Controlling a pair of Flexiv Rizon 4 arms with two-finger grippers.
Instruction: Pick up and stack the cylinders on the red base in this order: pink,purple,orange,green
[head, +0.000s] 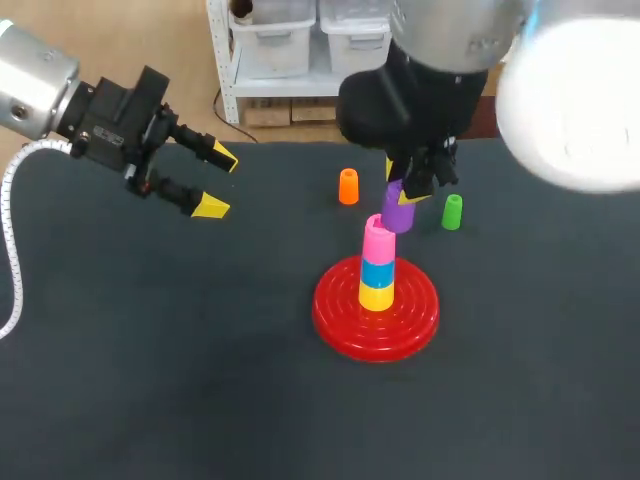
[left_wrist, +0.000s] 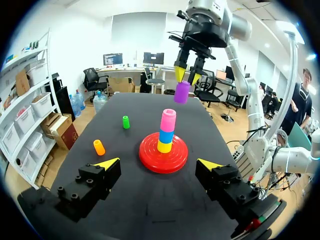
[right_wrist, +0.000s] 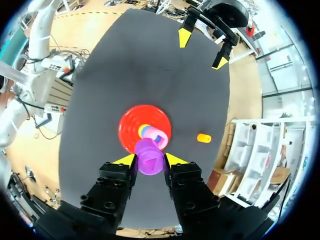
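The red base (head: 340, 318) (left_wrist: 150, 159) (right_wrist: 129, 125) carries a stack of yellow, blue and pink cylinders, the pink cylinder (head: 379, 240) (left_wrist: 168, 119) on top. My right gripper (head: 412, 188) (left_wrist: 187, 77) (right_wrist: 149, 160) is shut on the purple cylinder (head: 398, 212) (left_wrist: 182, 92) (right_wrist: 149, 157), held in the air just above and behind the stack. The orange cylinder (head: 348, 186) (left_wrist: 99, 147) (right_wrist: 204, 138) and the green cylinder (head: 452, 211) (left_wrist: 126, 122) stand on the mat behind the base. My left gripper (head: 218, 183) (left_wrist: 157, 168) (right_wrist: 202, 46) hangs open and empty at the left.
A dark mat (head: 150, 350) covers the table. Open room lies in front of the base and to its left.
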